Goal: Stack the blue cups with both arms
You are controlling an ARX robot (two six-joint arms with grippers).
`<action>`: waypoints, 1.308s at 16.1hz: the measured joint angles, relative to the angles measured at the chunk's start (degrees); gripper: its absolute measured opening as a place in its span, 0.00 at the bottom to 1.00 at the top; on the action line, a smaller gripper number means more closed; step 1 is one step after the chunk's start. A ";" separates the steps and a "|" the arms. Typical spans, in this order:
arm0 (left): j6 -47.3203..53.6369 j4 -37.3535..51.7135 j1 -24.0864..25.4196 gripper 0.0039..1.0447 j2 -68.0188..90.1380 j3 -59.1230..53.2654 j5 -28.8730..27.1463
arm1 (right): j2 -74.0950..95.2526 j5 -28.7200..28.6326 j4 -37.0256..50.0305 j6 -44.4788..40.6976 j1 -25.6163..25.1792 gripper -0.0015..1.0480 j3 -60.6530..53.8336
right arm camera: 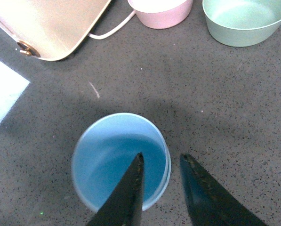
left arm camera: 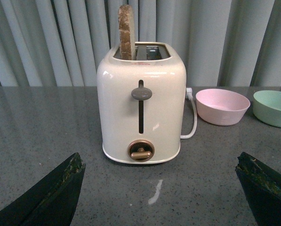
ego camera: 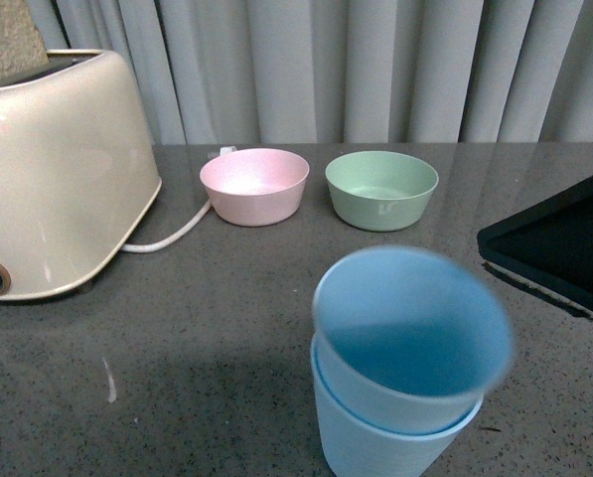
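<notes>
On the grey table (ego camera: pixel 207 318), near its front edge, the two blue cups (ego camera: pixel 405 368) are seen one inside the other; the upper one sits tilted and blurred in the lower one. In the right wrist view, the wall of the upper cup (right arm camera: pixel 119 160) is not touched by the right gripper (right arm camera: pixel 161 165), which is open with its fingers apart. The left gripper (left arm camera: pixel 159 188) is held wide apart, with nothing between its fingers (left arm camera: pixel 51 195), in front of the cream toaster (left arm camera: pixel 140 103). A pink bowl (ego camera: pixel 254 185) and a green bowl (ego camera: pixel 381 189) are placed side by side behind the cups.
</notes>
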 joint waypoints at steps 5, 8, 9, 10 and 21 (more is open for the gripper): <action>0.00 0.00 0.00 0.94 0.00 0.00 0.02 | -0.52 -1.29 1.36 0.77 -1.97 0.44 0.35; 0.00 0.00 0.00 0.94 0.00 0.00 0.02 | -7.52 -6.43 13.14 6.86 -23.67 0.94 -7.78; 0.00 0.00 0.00 0.94 0.00 0.00 0.02 | -9.40 -6.86 14.36 6.58 -26.86 0.94 -10.60; 0.00 0.00 0.00 0.94 0.00 0.00 0.02 | -12.07 -7.74 15.04 6.16 -29.62 0.94 -14.05; 0.00 0.00 0.00 0.94 0.00 0.00 0.02 | -58.73 6.99 9.55 -11.52 -28.33 0.02 -37.00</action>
